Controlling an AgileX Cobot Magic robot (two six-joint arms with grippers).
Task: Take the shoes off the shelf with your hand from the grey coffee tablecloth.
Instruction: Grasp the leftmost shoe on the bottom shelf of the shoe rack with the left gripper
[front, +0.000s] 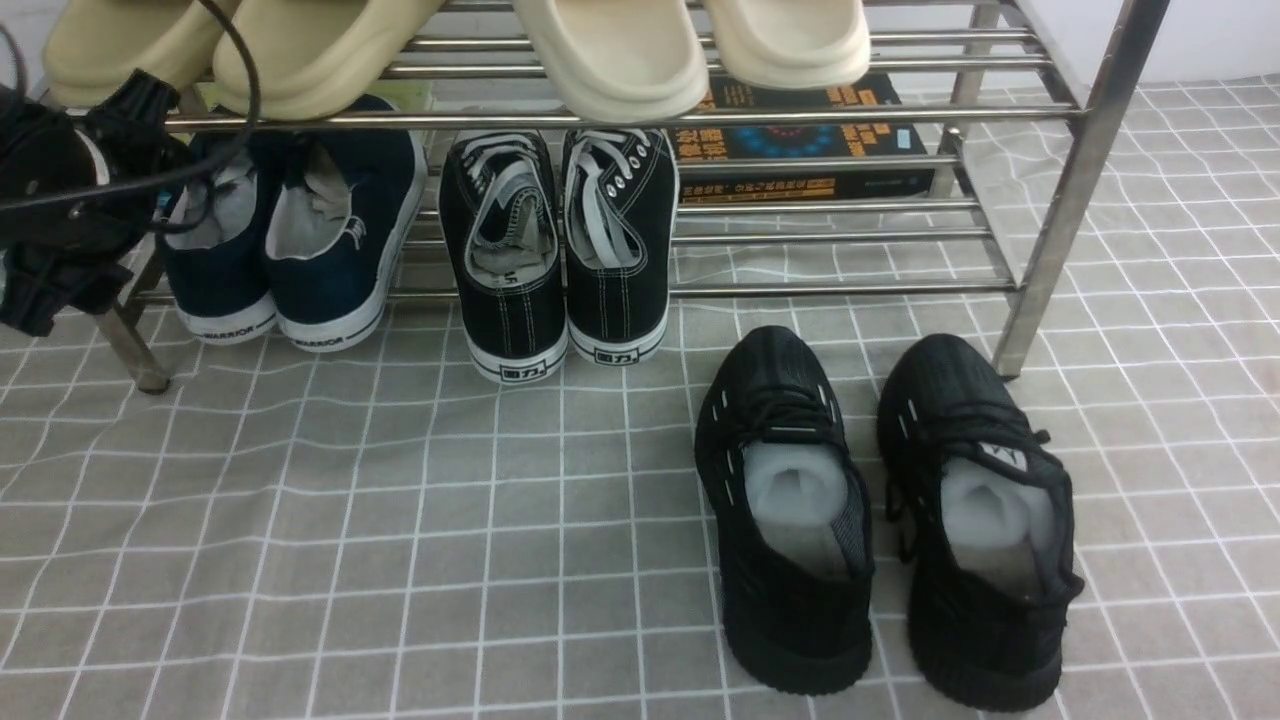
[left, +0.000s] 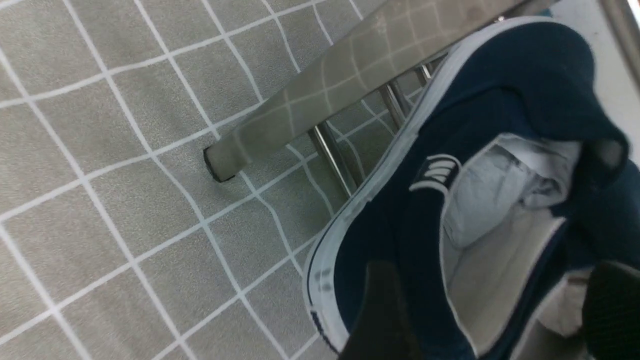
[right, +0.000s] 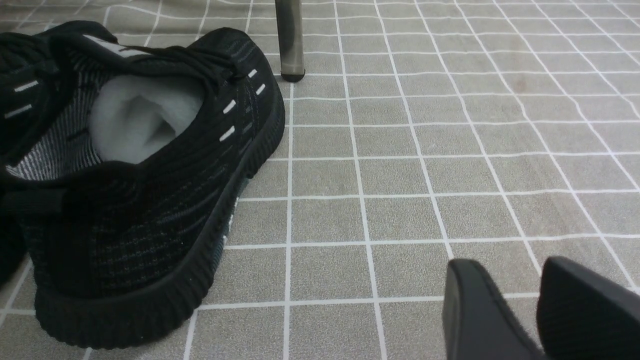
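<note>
At the shelf, the left gripper spreads wide astride one shoe.

Broad free room lies on the tabletop in front of the shelf, left of the black trainers — these block the right front. Past their outer side the grey tablecloth is bare up to the shelf's right leg. Under the top rail the lower tier is low and crowded: the shoes touch each other, the black lace-ups stand just beside them with a narrow gap between. The left fingers stand wide apart about a navy heel, near the slanted left leg — contact cannot be told.
</note>
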